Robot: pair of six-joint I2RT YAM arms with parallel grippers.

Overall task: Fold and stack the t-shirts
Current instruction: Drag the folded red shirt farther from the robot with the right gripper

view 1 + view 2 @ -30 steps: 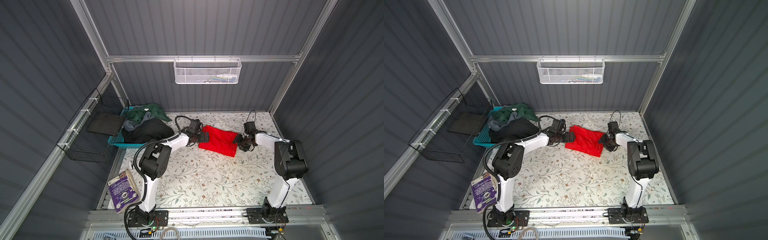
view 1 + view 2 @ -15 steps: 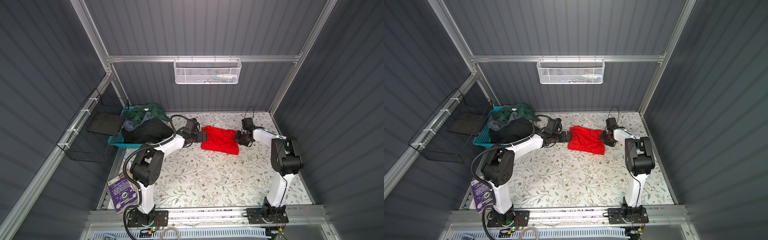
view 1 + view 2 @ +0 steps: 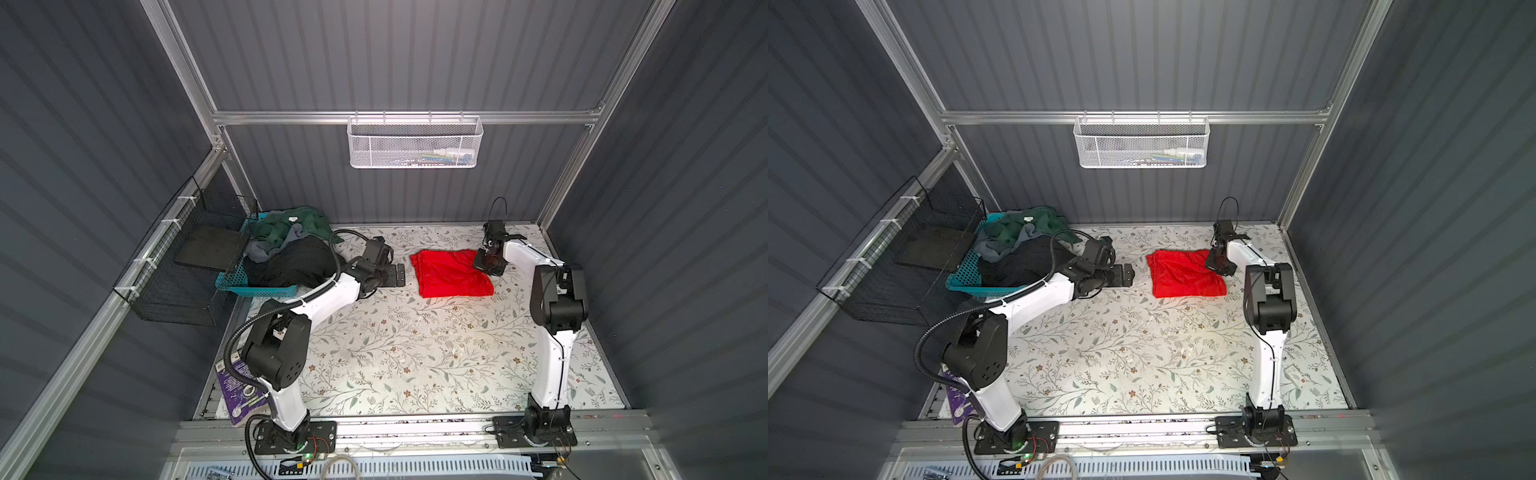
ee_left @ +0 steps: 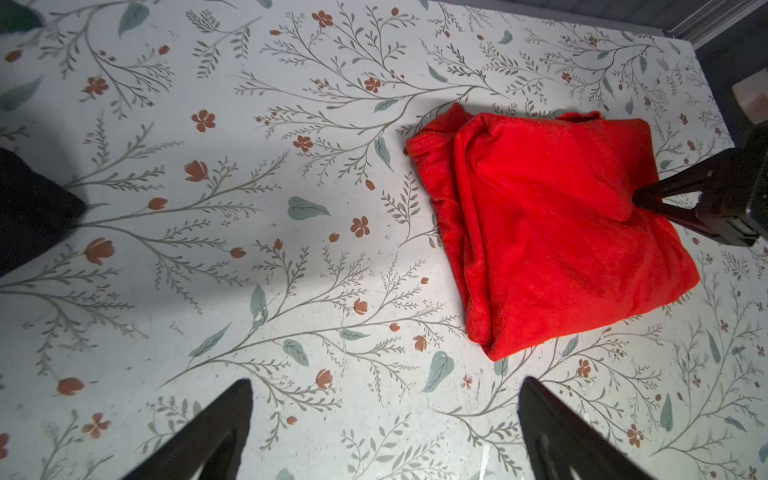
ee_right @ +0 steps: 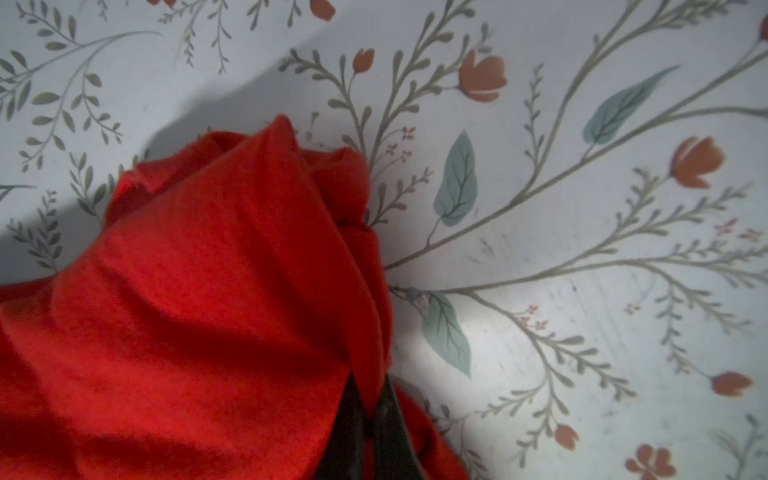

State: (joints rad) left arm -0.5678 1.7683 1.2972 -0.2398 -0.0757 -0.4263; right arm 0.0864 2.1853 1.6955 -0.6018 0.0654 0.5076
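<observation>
1. The red t-shirt [image 3: 451, 276] was seen lying on the flowered table [image 3: 415, 353], toward the far side and nearer the right arm. It was gathered into a rough, lumpy packet with creased layers showing along one edge.
2. The other t-shirts [image 3: 291, 253], dark green, grey and black, were heaped unfolded in the teal basket [image 3: 232, 284] at the far left. No stack had yet been started.
3. The right gripper [image 4: 636, 199] was closed on a pinch of the red cloth at the packet's edge nearest that arm. In the right wrist view the fabric was seen drawn up between the fingers [image 5: 347, 432] in a tented ridge.
4. The left gripper [image 4: 384, 386] was spread wide and empty, held near the packet's opposite edge and apart from it.
5. The cloth was judged light, soft and limp. It would be expected to sag when lifted, and its layers to slide over one another if only the top one were taken. No breakage was to be feared.
6. A hold was judged best taken at a corner or along a folded edge, through all layers at once. A second grasp on the opposite side would help the packet to be kept flat.
7. A single-point pinch such as the one held was judged likely to pull the fold open if raised far.
</observation>
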